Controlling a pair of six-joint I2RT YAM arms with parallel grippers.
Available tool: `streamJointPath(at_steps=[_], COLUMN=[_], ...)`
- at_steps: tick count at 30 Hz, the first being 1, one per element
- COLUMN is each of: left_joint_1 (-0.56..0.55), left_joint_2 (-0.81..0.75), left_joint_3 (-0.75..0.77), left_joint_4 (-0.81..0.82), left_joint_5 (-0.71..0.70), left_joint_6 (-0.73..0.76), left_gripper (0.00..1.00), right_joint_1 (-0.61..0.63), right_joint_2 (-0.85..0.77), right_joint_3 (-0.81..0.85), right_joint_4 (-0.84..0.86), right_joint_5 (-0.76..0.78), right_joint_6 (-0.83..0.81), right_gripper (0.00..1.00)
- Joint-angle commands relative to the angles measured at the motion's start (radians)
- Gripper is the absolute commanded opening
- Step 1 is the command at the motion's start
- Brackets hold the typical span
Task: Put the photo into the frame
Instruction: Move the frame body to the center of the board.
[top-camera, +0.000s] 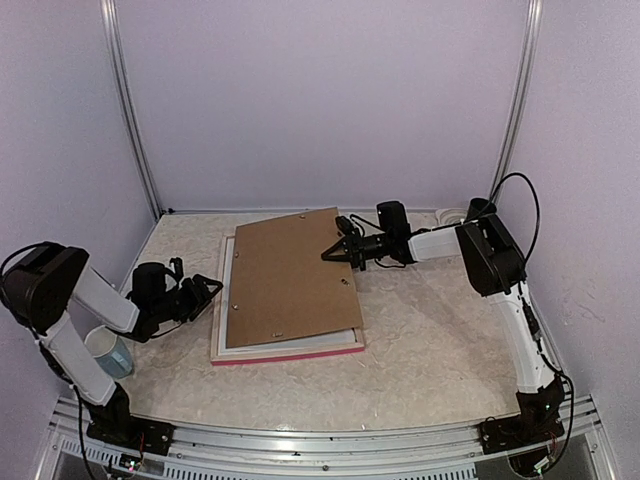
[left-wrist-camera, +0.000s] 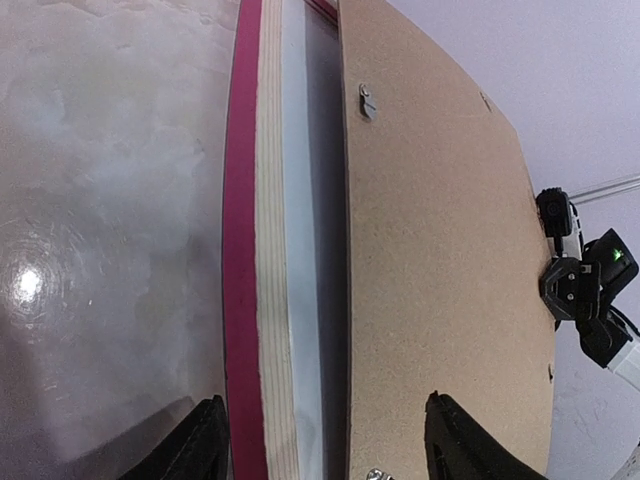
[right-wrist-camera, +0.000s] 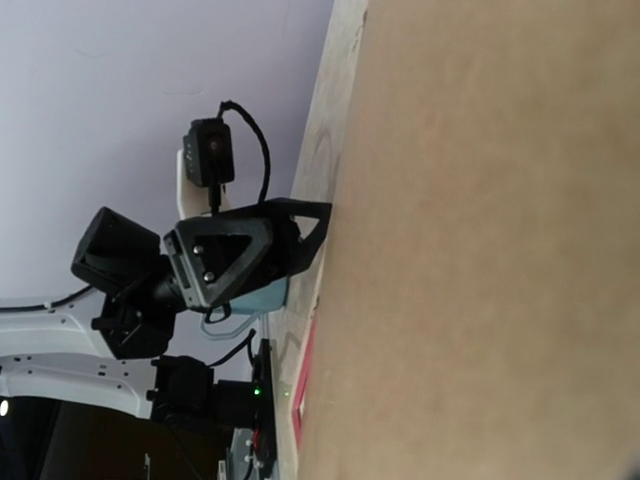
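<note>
The frame (top-camera: 287, 350) lies face down on the table, pale wood back up and pink-red edge toward me. A brown backing board (top-camera: 290, 275) rests askew on it. My right gripper (top-camera: 345, 250) is shut on the board's right edge; the board (right-wrist-camera: 480, 240) fills the right half of the right wrist view and hides the fingers. My left gripper (top-camera: 208, 288) is open at the frame's left side. In the left wrist view its fingertips (left-wrist-camera: 205, 440) straddle the frame's rail (left-wrist-camera: 242, 250) and the board's edge (left-wrist-camera: 440, 250). The photo is hidden.
A pale blue mug (top-camera: 108, 352) stands by the left arm near the table's front left. A white fitting (top-camera: 452, 215) sits at the back right corner. Lilac walls close in the table on three sides.
</note>
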Motion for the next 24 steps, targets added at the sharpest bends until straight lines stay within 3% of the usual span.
streamJointPath(at_steps=[1, 8, 13, 24], left_joint_1=[0.001, 0.0, -0.015, -0.084], left_joint_2=[0.052, 0.109, 0.144, 0.17], left_joint_3=[0.046, 0.069, 0.085, 0.122], left_joint_4=[0.037, 0.05, 0.055, 0.003], left_joint_5=[0.041, 0.072, 0.088, 0.045], left_joint_6=[0.035, 0.038, 0.043, 0.076], left_gripper=[0.63, 0.44, 0.36, 0.32], right_joint_1=[0.014, 0.021, 0.023, 0.022], right_joint_2=[0.032, 0.019, 0.017, -0.005], right_joint_3=[0.067, 0.042, 0.022, -0.078], right_joint_4=[-0.002, -0.028, -0.057, -0.046], right_joint_5=[-0.029, -0.042, -0.046, -0.044], right_joint_6=[-0.016, -0.046, -0.082, -0.095], right_gripper=[0.0, 0.0, 0.0, 0.0])
